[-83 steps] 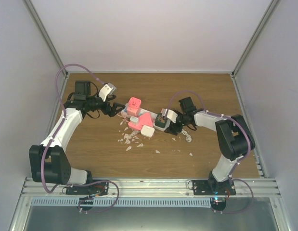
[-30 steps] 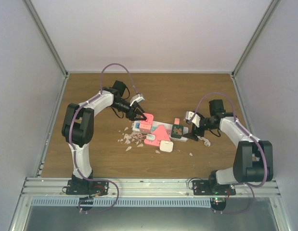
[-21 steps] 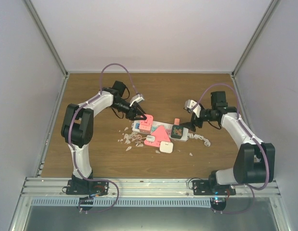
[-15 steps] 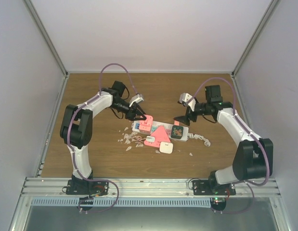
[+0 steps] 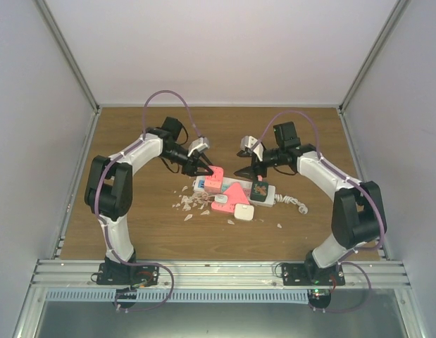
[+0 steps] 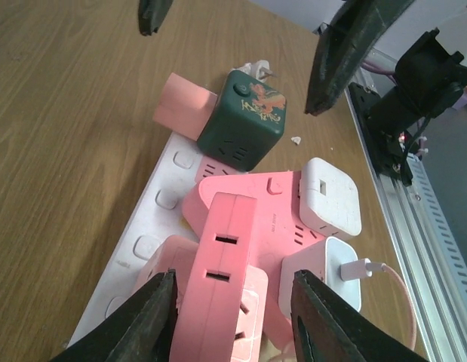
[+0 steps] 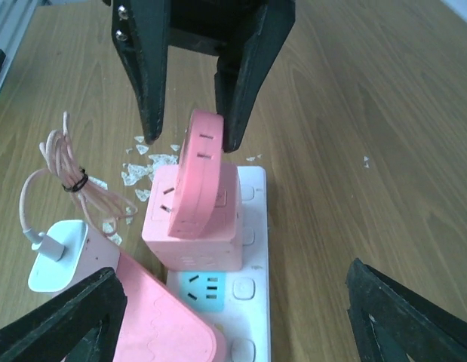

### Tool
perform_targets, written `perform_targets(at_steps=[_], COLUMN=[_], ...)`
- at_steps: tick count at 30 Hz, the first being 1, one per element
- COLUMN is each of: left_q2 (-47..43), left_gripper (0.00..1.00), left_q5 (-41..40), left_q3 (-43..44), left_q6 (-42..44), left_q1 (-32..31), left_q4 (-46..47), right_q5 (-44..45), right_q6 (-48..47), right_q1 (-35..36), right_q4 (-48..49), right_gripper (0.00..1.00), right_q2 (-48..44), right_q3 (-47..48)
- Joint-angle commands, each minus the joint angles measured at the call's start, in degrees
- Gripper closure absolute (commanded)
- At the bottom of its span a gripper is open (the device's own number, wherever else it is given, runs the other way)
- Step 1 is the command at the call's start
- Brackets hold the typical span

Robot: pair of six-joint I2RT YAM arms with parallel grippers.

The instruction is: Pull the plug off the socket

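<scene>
Two arms converge on the socket (image 7: 254,226) on the counter (image 5: 133,211): the right end effector (image 5: 240,163), wide open and empty, has swung in from the cord end, while the left end effector (image 5: 206,169) loosely straddles the pink plug (image 7: 199,170), pull pending.

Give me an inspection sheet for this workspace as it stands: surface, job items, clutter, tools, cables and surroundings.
Surface: brown wooden table.
Job's things: white power strip lying flat, carrying an upright pink plug on a pink cube, a pink triangular adapter, a dark green cube and white chargers.
Clutter: white fragments scattered beside the strip.
Grippers: left tool open, straddling the upright pink plug; right tool wide open, holding nothing.
Cables: coiled pale pink lead from a white charger; purple cables along both arms.
Surroundings: pale enclosure walls; metal rail at the near edge.
</scene>
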Motion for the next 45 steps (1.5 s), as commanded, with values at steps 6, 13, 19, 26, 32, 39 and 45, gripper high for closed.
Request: perform_targets(at_steps=[6,13,19,26,32,39,45], left_q2=[-6.4,-8.0,-8.8,-9.8,-10.2,-10.3,-11.6], left_gripper=[0.57,0.62,0.65,0.71,0.72,0.85,0.9], left_q5=[-3.9,-6.8,-8.1,-8.2,-8.1,-5.4,-1.9], left_q3=[-5.3,-7.4,-8.8,-10.6,-11.3,-9.9,-9.5], left_q6=[0.9,2.8,4.3,5.6,4.2,4.0,3.3], left_q1=[-0.5,-1.8,-3.1,-3.9,-4.0,-4.0,-4.0], left_q4=[8.1,11.3,12.5,14.0,17.0,16.8,17.5], right_q5=[-1.6,1.8,7.2,9.3,12.1,13.3,13.9], right_q6=[3.7,7.5,9.6,11.0,10.4,10.1,8.7], right_q1=[4.9,7.7,11.4,12.9,13.2,13.2,13.3], right_q4=[7.7,16.9,24.0,30.4,33.6,34.5,34.5], right_gripper=[0.22,0.27,0.37,0.43,0.46,0.49,0.5], right_q2=[2.8,2.7,3.0,4.6,6.2,7.6,7.7], right_q3=[0.4,-5.1,-8.6,-11.4,-13.1,-13.6,-14.4])
